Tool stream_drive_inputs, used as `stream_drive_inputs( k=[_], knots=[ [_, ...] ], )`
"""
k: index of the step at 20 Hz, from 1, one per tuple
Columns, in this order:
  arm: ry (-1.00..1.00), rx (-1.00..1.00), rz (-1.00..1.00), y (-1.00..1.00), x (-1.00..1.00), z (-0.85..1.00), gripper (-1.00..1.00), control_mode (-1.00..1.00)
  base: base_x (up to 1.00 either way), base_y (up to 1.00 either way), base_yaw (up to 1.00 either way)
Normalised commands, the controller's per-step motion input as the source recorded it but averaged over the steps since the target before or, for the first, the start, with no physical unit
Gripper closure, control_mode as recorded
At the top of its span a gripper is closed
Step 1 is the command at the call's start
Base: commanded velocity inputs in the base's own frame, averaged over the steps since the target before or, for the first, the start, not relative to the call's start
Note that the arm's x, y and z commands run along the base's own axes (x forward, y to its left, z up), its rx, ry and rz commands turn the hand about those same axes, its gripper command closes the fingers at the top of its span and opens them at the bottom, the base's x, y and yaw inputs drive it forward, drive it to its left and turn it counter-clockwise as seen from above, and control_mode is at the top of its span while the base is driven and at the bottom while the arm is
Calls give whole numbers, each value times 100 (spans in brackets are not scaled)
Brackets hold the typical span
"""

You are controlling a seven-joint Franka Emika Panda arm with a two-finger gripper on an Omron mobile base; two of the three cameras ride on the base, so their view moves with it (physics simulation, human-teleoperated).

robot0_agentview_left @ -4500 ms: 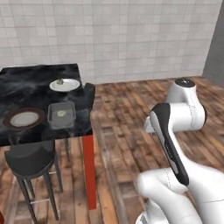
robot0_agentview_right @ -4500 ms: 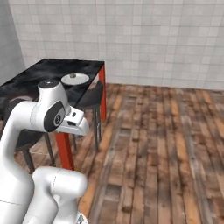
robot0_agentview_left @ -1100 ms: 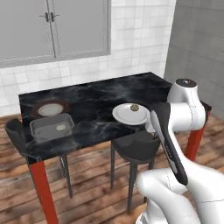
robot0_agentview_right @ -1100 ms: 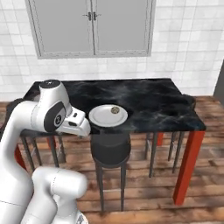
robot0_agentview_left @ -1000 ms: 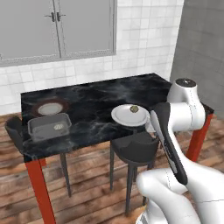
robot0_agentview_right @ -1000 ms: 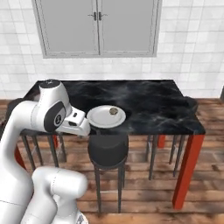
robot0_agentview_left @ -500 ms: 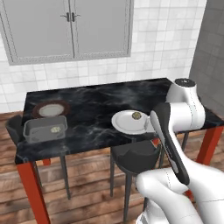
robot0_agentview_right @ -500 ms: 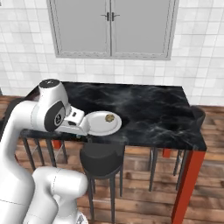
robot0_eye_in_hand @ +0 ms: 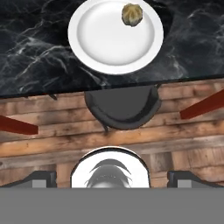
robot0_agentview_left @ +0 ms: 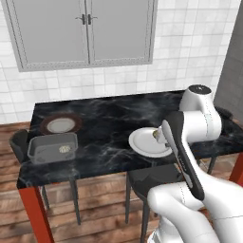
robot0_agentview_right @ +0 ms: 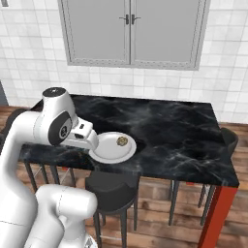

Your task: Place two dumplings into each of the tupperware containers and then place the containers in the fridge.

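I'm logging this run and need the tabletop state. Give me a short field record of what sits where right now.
table: black marble top, red legs
white plate: near front edge, holds one dumpling
grey container: left front corner, one dumpling inside
brown-rimmed plate: behind the container
stool: under the white plate
hand: open, above the floor, holding nothing

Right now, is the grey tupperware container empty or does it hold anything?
Not empty: the grey tupperware container holds one dumpling, lying near its right end in the left base view.

The white arm bends up and over, with its hand above the floor in front of the bench point(robot0_agentview_right: 193, 155). Its two fingers point(robot0_eye_in_hand: 41, 177) stand wide apart. They hold nothing.
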Motion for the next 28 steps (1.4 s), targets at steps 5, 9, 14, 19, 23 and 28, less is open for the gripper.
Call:
stream_drive_inputs(
  k=[5,9,14,19,23,28],
  knots=[
    [0,0,0,0,0,0,-100,100,45,-18,7],
    [0,0,0,0,0,0,-100,100,30,-24,4],
    [0,1,0,-9,13,0,-100,-100,32,-23,0],
    [0,8,3,-55,85,-1,-100,-100,0,0,0],
    [0,3,4,-37,92,-18,-100,-100,0,0,0],
    [8,0,3,-28,90,-18,-100,-100,0,0,0]
  ],
)
